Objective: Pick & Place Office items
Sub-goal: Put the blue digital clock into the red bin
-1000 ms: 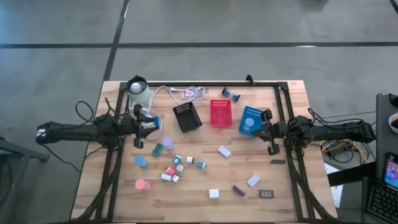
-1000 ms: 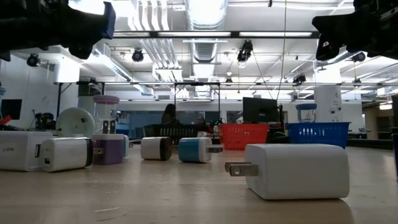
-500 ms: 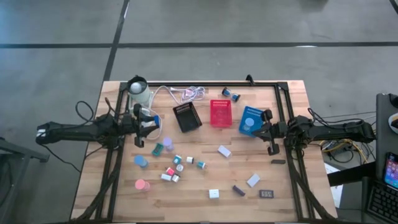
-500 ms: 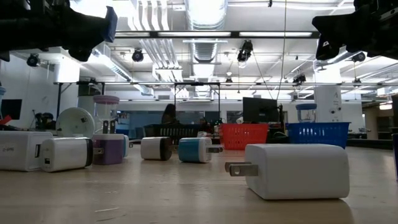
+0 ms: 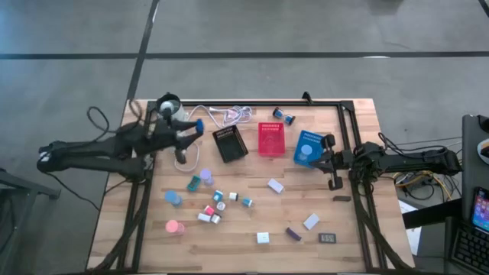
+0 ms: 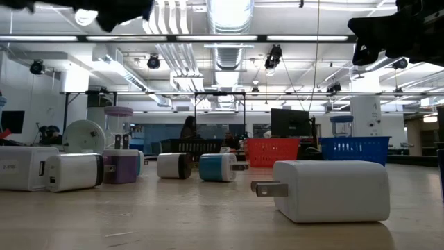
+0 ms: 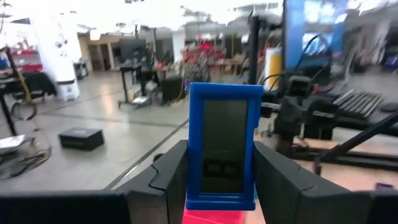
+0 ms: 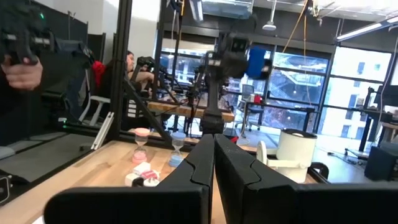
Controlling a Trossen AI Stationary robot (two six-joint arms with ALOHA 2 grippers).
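My left gripper hangs above the table's far left part, shut on a small blue-framed rectangle with a dark face. The other office items lie loose on the wood: a blue sand timer, a pink sand timer, a lavender sand timer, white blocks and dark rectangles. In the low view a white block lies nearest. My right gripper waits shut at the right, beside the blue mesh tray. My left gripper pinches the blue rectangle between its two fingers, one on each long side edge. The fingers run level, pointing toward the table's right. The piece stands upright, its dark face toward the wrist, lifted clear of the table.
A black tray, a red tray and the blue tray stand in a row at the far middle. A white coiled cable and a white round holder sit at the far left. A black frame rail runs along the far edge.
My left gripper has risen, carrying the blue rectangle up and toward the table's far edge and a little right; in the low view it has gone out past the top. The rise happened in the last half second. My right arm kept still.
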